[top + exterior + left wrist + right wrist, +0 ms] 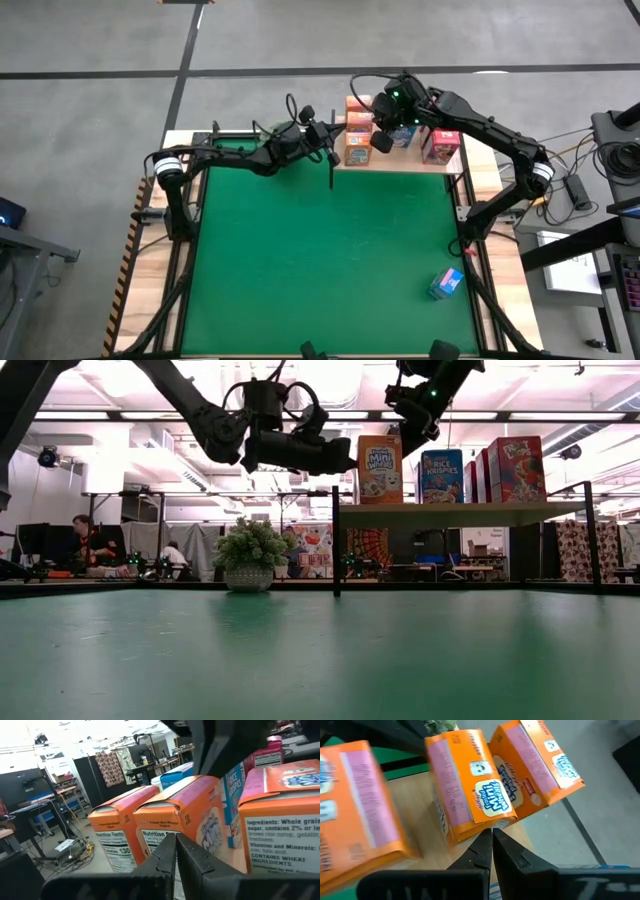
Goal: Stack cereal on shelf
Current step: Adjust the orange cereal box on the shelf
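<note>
Both of your grippers are up at the shelf [400, 163], the light wooden board at the far edge of the green mat [330, 260], and both have their jaws pressed together with nothing between them. Your left gripper [327, 135] hangs just off the shelf's left end, its closed tips aimed at the sides of the three orange boxes [172, 815] standing in a row straight ahead of it. Your right gripper [383, 140] hovers above the same orange cluster, tips pointing down at the board just beside the nearest box. Behind the orange ones, farther from your left jaws, stand a blue box [441, 475] and red-pink boxes [515, 468], all upright on the board. The relation that matters for the coming move lies elsewhere: one blue box [446, 284] is alone on the mat, well apart from the shelf, near the mat's right edge toward the near corner. It lies behind and below your right jaws, on your right arm's own side, and much farther from your left jaws, so the right arm looks the nearer one to fetch it. The box appears tipped on its side, its long axis running diagonally across the mat, so expect to turn the wrist to close across its narrow width. No box is gripped at present.
</note>
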